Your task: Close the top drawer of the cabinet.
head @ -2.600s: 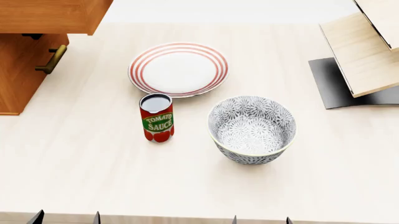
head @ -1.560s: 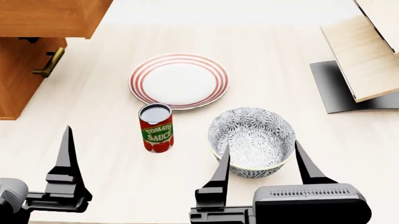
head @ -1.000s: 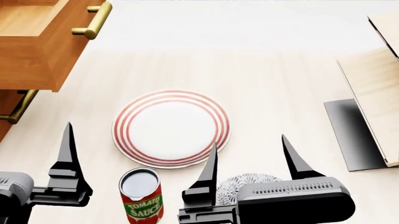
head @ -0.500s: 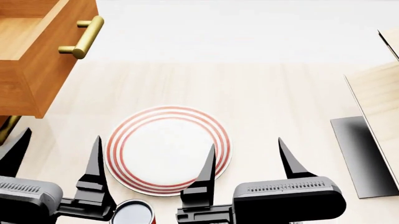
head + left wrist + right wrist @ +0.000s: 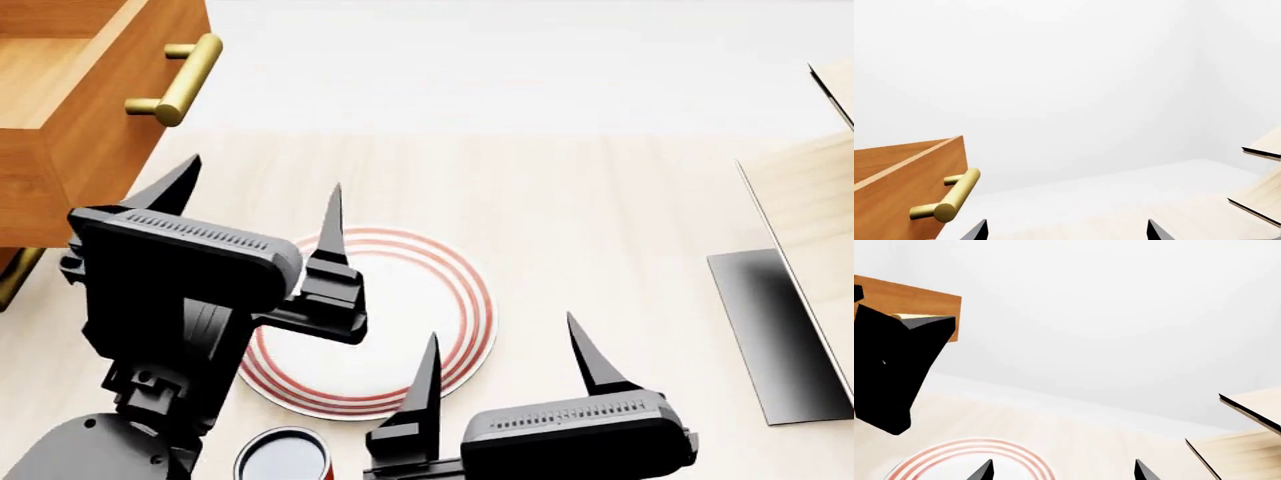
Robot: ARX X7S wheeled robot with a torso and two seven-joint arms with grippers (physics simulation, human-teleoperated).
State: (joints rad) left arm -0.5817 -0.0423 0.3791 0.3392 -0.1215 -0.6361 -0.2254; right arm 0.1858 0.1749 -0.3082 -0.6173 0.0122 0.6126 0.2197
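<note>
Top drawer [image 5: 80, 110] pulled out of the cabinet [image 5: 14, 275] at far left, brass handle [image 5: 178, 80] facing the surface [image 5: 601, 200]. Left gripper [image 5: 254, 215] wide, empty, raised beside the drawer front, short of contact. Best to bring the fingers flat against the front below the handle, then push straight along the slide, not sideways. Right gripper [image 5: 505, 362] wide, empty, in front and to the right of the striped plate [image 5: 461, 310]. Against half a second ago: left arm lifted from the bottom edge to drawer height; drawer unmoved.

Plate [image 5: 400, 300] lies right of the top drawer [image 5: 80, 110].
</note>
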